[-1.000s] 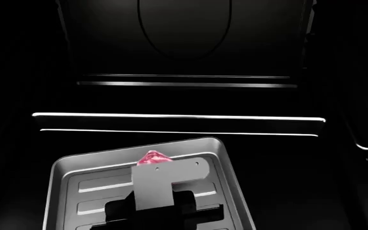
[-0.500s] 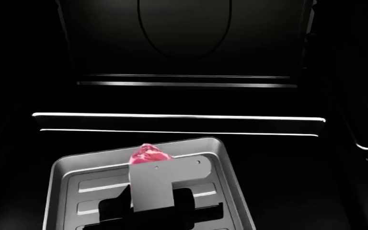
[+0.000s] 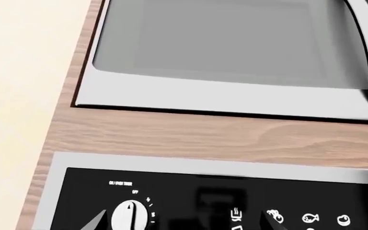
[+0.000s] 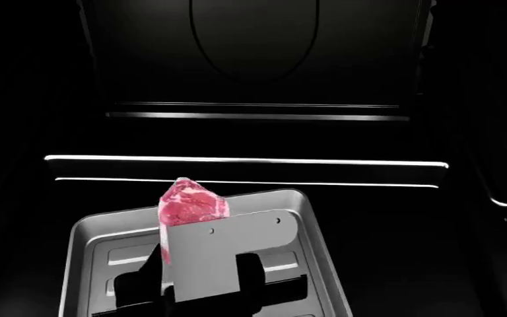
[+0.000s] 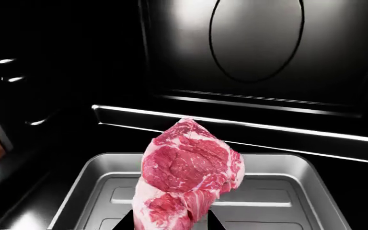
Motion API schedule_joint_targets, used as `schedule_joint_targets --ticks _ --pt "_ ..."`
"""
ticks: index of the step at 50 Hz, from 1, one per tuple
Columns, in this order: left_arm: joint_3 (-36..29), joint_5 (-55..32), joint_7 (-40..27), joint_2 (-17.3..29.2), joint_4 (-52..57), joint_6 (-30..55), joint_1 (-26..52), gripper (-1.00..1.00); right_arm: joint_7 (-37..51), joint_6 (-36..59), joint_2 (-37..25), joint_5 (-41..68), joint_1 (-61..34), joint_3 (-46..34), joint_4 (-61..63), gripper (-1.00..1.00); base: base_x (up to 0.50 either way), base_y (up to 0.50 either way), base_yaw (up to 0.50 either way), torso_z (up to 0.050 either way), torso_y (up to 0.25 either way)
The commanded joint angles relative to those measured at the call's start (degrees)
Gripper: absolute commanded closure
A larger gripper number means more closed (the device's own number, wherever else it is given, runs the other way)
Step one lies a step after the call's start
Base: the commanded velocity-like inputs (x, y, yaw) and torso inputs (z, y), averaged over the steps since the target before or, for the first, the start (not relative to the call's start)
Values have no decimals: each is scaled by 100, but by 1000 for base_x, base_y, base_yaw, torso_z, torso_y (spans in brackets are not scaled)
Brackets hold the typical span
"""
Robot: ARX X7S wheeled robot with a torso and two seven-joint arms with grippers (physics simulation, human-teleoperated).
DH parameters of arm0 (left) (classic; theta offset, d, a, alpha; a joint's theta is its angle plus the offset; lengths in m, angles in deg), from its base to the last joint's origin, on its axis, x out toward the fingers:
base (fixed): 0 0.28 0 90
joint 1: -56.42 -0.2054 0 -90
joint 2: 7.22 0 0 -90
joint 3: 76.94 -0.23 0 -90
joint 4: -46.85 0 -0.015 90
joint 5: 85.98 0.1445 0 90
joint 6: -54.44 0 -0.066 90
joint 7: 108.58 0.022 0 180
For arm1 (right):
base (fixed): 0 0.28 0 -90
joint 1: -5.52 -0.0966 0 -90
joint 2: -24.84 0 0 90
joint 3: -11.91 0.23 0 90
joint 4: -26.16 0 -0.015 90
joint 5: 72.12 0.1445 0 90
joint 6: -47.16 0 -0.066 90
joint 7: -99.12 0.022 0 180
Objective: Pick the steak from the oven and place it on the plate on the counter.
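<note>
A: Holding the steak point(image 5: 187, 175) in the right gripper point(image 5: 171, 221), jaws clamped on its lower end. It's hanging clear above the tray point(image 5: 299, 187), inside the oven point(image 4: 253, 79) cavity. Fingertips mostly hidden behind the meat in the wrist cam.

B: Orientation?

A: Standing on end. Long axis roughly vertical, leaning a bit, tapered tip pointing up toward the cavity ceiling; broad face turned to the wrist cam. In head cam only the top part is showing above the grey gripper body point(image 4: 222, 254).

B: Risks from here?

A: Imo three. 1) Grip is only on the bottom edge w/ most of the mass above, so the meat could be flopping over or slipping out on a fast pull-back. 2) Rack rails point(image 4: 245, 162) are sitting just behind and above the tip, so lifting higher before retracting could snag it. 3) Tray rim is below the gripper, so dipping on the way out could clip it.

B: Left arm?

A: Left gripper only just in frame, fingertips at the bottom edge. Its cam is looking at a control panel w/ knob point(image 3: 130, 215), wood trim point(image 3: 203, 136) and a silver appliance point(image 3: 235, 52) past that. Jaws look open.

B: Plate, counter?

A: Not in any view rn.
</note>
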Motion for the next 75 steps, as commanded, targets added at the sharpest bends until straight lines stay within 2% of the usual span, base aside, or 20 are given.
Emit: schedule_joint_targets --ticks 1,14,24,35,44,53,69,75 --pt "25 24 0 -50 0 39 -70 -100 505 160 -39 308 -286 225 839 100 0 0 0 0 0" --pt "19 11 0 -60 0 47 -39 -100 1098 364 -28 795 -920 461 1457 100 0 0 0 0 1" --pt "-10 13 -1 -67 0 37 -10 -100 1743 547 113 1404 -1863 739 1851 100 0 0 0 0 0" --pt "-23 12 -1 -89 0 78 5 -100 2003 604 116 1665 -2380 901 2076 100 0 0 0 0 1" --pt "93 -280 0 -188 0 419 214 -100 1811 465 15 1528 -2344 1066 2170 100 0 0 0 0 0" --pt "80 -804 1 -284 0 629 835 -100 1789 404 -53 1579 -2400 1161 2247 100 0 0 0 0 0" --pt "100 -726 0 -409 0 684 680 -100 1757 357 -75 1596 -2324 1145 2185 100 0 0 0 0 1" --pt "135 -713 1 -403 0 686 634 -100 1715 316 -86 1698 -2252 1128 2141 100 -156 -461 0 0 0"
